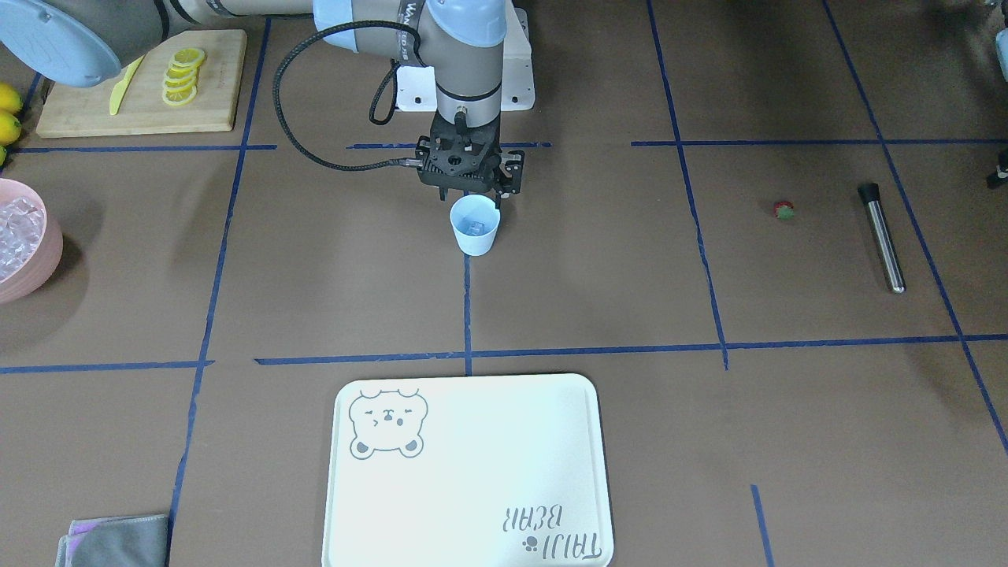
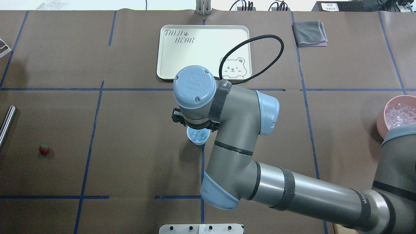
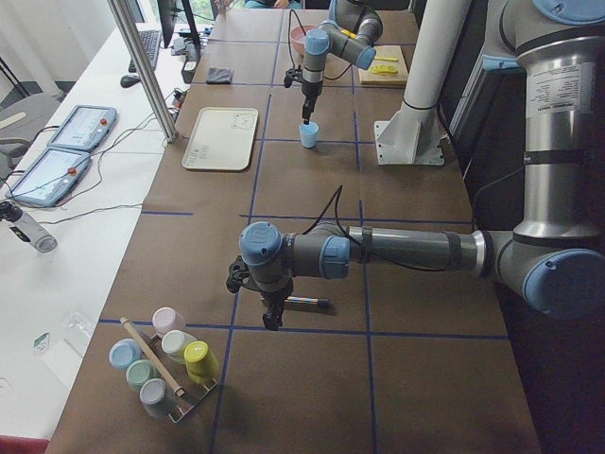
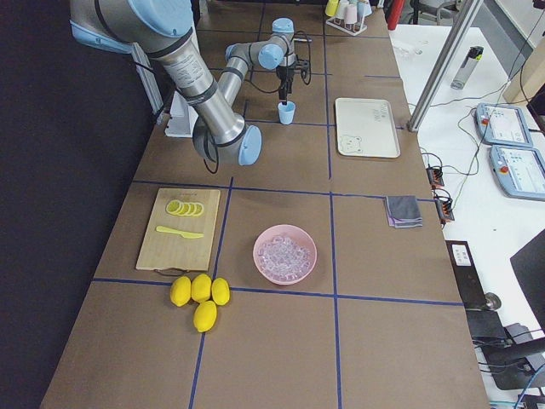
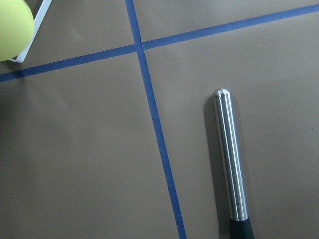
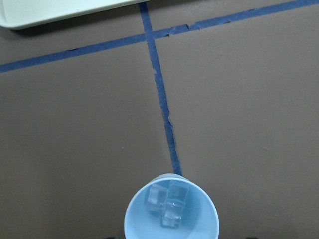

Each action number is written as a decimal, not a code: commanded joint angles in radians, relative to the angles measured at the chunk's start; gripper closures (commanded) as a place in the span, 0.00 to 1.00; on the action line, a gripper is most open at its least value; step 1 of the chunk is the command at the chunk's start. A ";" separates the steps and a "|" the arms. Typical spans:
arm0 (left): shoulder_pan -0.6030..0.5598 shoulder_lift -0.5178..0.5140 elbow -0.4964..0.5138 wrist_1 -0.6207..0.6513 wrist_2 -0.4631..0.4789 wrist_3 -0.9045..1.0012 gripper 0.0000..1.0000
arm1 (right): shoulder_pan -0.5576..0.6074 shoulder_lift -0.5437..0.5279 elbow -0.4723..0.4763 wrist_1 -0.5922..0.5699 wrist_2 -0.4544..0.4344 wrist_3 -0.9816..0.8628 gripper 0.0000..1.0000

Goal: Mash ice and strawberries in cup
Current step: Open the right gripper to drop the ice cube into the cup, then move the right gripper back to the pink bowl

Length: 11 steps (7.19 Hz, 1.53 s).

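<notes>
The pale blue cup (image 1: 475, 228) stands at the table's middle on a blue tape line, and also shows in the overhead view (image 2: 198, 136) and the right wrist view (image 6: 172, 211). A few clear ice cubes (image 6: 168, 205) lie in its bottom. My right gripper (image 1: 473, 193) hangs just above the cup's far rim; its fingers seem spread and empty. The small red strawberry (image 1: 783, 209) lies alone on the table on my left side, and shows in the overhead view (image 2: 44, 149). My left gripper (image 3: 272, 320) hovers near a steel muddler (image 5: 230, 164); it is empty, but I cannot tell whether it is open or closed.
The muddler (image 1: 882, 236) lies left of the strawberry. A pink bowl (image 1: 47, 252) of ice sits at my right. A white bear tray (image 1: 488, 441) lies in front of the cup. A board with lemon slices (image 1: 181, 75), whole lemons (image 4: 200, 294), a grey cloth (image 2: 309, 32) and a cup rack (image 3: 165, 359) stand around.
</notes>
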 commanded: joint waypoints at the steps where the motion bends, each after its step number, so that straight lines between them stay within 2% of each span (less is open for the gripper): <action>1: 0.001 -0.002 -0.003 -0.001 0.004 0.001 0.00 | 0.078 -0.023 0.031 -0.009 0.044 -0.106 0.01; 3: 0.001 -0.014 0.003 0.001 0.017 -0.002 0.00 | 0.251 -0.149 0.138 -0.016 0.181 -0.312 0.01; 4: 0.001 -0.016 0.006 0.002 0.016 -0.008 0.00 | 0.356 -0.232 0.197 -0.036 0.265 -0.465 0.01; 6: 0.004 -0.030 0.002 0.004 0.014 -0.015 0.00 | 0.541 -0.376 0.272 -0.073 0.375 -0.780 0.01; 7: 0.001 -0.033 0.000 0.001 0.011 -0.013 0.00 | 0.625 -0.467 0.295 -0.078 0.418 -0.973 0.01; 9: 0.001 -0.034 -0.002 -0.002 0.005 -0.004 0.00 | 0.797 -0.658 0.280 -0.072 0.494 -1.397 0.01; 11: 0.001 -0.048 0.000 -0.002 0.007 -0.007 0.00 | 0.938 -0.840 0.263 -0.069 0.504 -1.703 0.01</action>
